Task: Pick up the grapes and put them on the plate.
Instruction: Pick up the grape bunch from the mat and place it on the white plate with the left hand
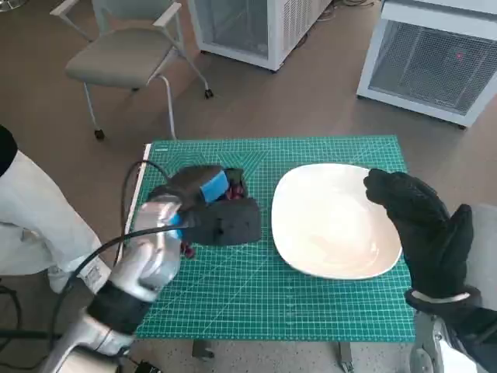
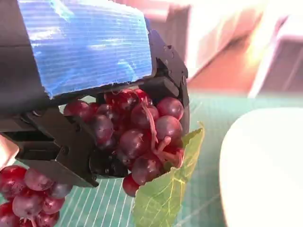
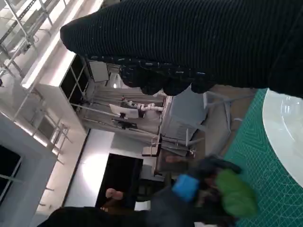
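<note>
Light: bright, even daylight over the plate (image 1: 330, 221).
Glare: background beyond the plate blown out in the left wrist view.
Blur: right wrist view soft near the plate.
Edges: head view bowed.

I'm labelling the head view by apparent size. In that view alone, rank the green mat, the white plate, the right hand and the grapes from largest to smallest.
1. Green mat
2. White plate
3. Right hand, though it sits nearer the camera, so it looks bigger
4. Grapes, mostly hidden under the left hand, which grips them
</note>
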Available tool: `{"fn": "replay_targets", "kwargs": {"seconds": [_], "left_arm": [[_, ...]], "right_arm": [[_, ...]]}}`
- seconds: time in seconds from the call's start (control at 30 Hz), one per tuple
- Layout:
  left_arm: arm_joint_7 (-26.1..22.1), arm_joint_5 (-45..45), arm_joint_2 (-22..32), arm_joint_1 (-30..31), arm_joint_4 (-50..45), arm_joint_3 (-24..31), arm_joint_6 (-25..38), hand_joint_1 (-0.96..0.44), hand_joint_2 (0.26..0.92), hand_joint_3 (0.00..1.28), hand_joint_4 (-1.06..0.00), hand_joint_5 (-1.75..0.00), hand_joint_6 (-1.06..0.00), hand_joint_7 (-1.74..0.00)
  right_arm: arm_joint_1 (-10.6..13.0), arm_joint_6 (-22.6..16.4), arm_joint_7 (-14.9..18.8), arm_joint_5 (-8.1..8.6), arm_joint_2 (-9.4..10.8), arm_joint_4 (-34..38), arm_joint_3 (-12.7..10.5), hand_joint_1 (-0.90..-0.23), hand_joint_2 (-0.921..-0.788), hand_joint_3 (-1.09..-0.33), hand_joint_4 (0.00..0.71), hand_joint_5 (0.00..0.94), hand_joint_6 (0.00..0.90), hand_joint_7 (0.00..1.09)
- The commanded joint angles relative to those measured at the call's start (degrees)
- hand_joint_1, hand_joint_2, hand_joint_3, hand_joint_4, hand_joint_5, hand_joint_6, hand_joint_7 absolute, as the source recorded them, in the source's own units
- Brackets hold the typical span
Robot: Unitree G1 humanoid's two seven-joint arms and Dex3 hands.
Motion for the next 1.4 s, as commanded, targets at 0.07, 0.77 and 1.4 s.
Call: {"fn": "replay_targets", "kwargs": {"seconds": [0.07, 0.77, 1.4], "left_arm": [[-0.85, 0.32, 1.37, 1.25, -3.8, 1.4, 0.52, 0.0, 0.796, 0.25, -0.7, -1.33, -0.77, -0.87], [-0.95, -0.19, 0.07, 1.73, -12.76, 3.86, -2.27, 0.0, 0.727, 0.41, -0.64, -1.44, -0.76, -0.88], [-2.04, 0.55, -8.11, -8.25, -4.02, -0.97, -2.57, 0.0, 0.787, 0.28, -0.67, -1.37, -0.75, -0.88]], "right_arm": [[0.24, 0.32, 0.01, -0.21, -0.27, 0.91, 0.0, -0.443, -0.921, -0.633, 0.392, 0.714, 0.14, 1.0], [0.74, 0.34, -0.34, -0.28, -0.1, 0.06, 0.14, -0.443, -0.921, -0.633, 0.394, 0.711, 0.141, 1.0], [1.8, 1.43, -0.71, 0.23, -0.48, -2.05, -0.81, -0.444, -0.921, -0.631, 0.396, 0.709, 0.142, 1.0]]}}
